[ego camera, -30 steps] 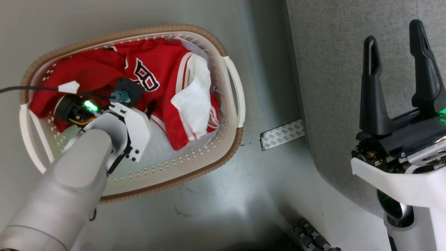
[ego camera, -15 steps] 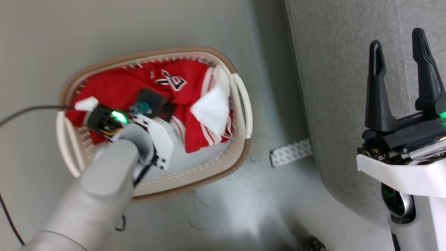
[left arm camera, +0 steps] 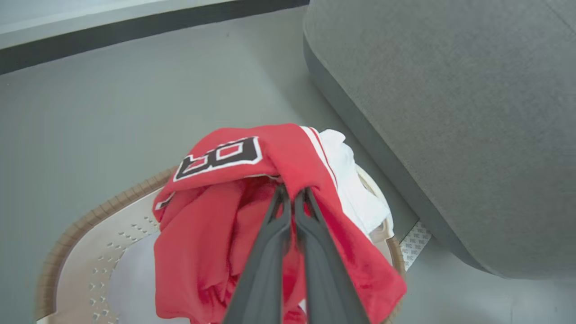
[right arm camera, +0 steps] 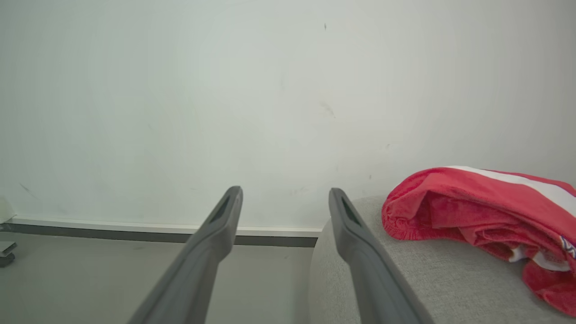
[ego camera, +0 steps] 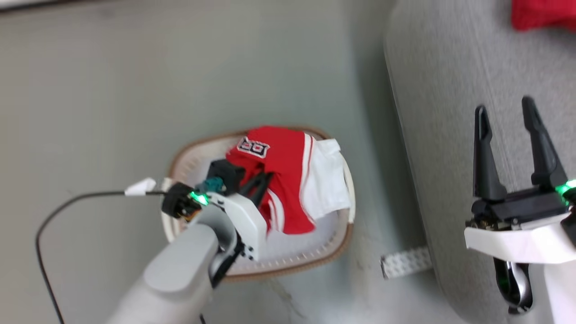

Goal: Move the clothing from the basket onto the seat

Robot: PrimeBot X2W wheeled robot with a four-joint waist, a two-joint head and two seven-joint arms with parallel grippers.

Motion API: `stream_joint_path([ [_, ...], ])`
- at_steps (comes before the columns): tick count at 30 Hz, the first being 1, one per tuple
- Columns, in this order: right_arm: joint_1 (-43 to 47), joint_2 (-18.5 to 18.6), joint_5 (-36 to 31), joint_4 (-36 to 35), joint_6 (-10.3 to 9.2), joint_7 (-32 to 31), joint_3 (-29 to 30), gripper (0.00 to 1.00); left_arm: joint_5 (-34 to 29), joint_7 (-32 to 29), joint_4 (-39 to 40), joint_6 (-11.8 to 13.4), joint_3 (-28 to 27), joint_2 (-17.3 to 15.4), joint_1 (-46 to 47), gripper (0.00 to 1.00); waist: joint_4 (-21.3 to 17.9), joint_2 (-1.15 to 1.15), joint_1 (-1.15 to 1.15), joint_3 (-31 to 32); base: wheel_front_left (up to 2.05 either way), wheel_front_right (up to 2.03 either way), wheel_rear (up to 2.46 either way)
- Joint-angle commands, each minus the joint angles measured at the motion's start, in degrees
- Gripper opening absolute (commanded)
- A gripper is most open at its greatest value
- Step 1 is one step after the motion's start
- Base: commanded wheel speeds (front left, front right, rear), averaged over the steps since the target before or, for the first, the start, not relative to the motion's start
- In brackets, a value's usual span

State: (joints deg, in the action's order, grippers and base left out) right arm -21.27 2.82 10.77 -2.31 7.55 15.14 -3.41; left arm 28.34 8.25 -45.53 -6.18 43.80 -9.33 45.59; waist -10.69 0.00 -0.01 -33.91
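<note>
The red clothing (ego camera: 288,180) with white trim hangs bunched above the basket (ego camera: 288,267), an off-white oval with a brown rim on the floor. My left gripper (ego camera: 263,180) is shut on a fold of it. In the left wrist view the two fingers pinch the red fabric (left arm camera: 216,216) at their tips (left arm camera: 292,198), over the basket (left arm camera: 85,216). My right gripper (ego camera: 506,117) stands open and empty over the grey seat (ego camera: 450,81). A second red garment (right arm camera: 472,211) lies on the seat (right arm camera: 405,279), right of the open right gripper (right arm camera: 283,198).
A strip of patterned tape (ego camera: 405,263) lies on the grey floor between basket and seat. A black cable (ego camera: 58,211) loops from my left wrist across the floor. A pale wall with a dark baseboard (right arm camera: 135,229) stands beyond the seat.
My left gripper has shut on the red garment and raised it out of the basket. The head camera has risen and shifted, so the basket looks smaller. The right gripper stays open.
</note>
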Motion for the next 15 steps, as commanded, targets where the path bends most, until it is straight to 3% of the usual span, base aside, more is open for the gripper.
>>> stream_joint_path([
  [1, 1.4, 0.1, -0.2, 0.7, -0.13, 0.0, 0.5, 1.00, 0.7, 0.7, 0.6, 0.2, -0.1, 0.7, -1.6, 0.00, 4.3, 0.00, 0.01, 6.8, 0.00, 0.00, 0.00],
  [9, 6.4, 0.1, -1.6, 4.4, -0.13, 0.0, 2.1, 1.00, 3.5, 1.6, 4.8, 1.3, -0.3, 2.7, -6.2, 0.00, 8.8, 0.00, 0.01, 17.8, 0.00, 0.00, 0.00],
  [15, 11.0, 0.1, -2.8, 7.3, -0.13, 0.0, 3.0, 1.00, 4.7, 0.8, 10.5, 3.5, -1.0, 2.7, -8.9, 0.00, 11.6, 0.00, 0.01, 25.7, 0.00, 0.00, 0.00],
])
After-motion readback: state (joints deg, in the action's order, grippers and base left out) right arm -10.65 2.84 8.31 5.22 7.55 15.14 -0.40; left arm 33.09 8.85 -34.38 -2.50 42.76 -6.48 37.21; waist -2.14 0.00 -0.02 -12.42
